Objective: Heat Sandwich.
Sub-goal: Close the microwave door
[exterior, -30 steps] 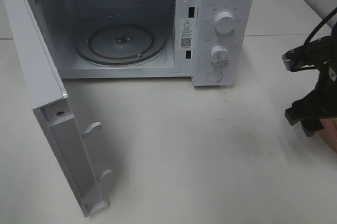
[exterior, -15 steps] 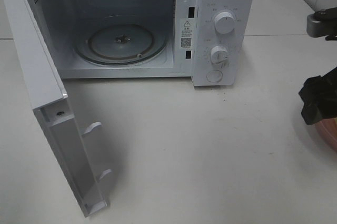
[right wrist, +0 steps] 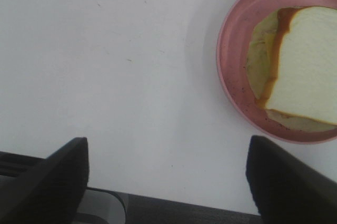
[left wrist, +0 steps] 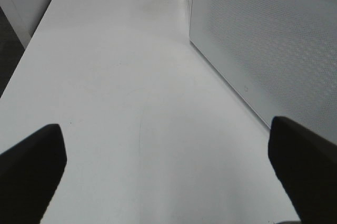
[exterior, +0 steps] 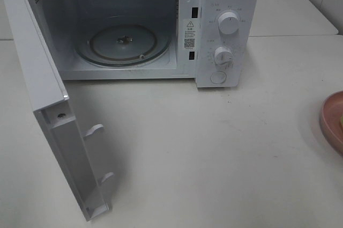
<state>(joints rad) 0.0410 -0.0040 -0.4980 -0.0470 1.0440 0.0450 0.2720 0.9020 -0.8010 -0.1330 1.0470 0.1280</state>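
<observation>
The sandwich (right wrist: 305,66), pale bread with a brown-orange layer along one edge, lies on a round pink plate (right wrist: 227,76) in the right wrist view. My right gripper (right wrist: 167,147) hovers above the bare table beside the plate, open, with nothing between its fingers (right wrist: 58,182). In the high view only the plate's edge (exterior: 331,120) shows at the far right, and neither arm appears. The white microwave (exterior: 225,29) stands at the back with its door (exterior: 48,104) swung wide open and its glass turntable (exterior: 123,43) bare. My left gripper (left wrist: 164,126) is open over the table next to the door's dotted face (left wrist: 263,34).
The open door juts toward the front left of the table. Two knobs (exterior: 229,22) and a button sit on the microwave's right panel. In the left wrist view the table's edge (left wrist: 31,39) runs along one side.
My right arm has drawn back to the right, out of the high view. The pink plate's edge, earlier covered by the gripper, now shows.
</observation>
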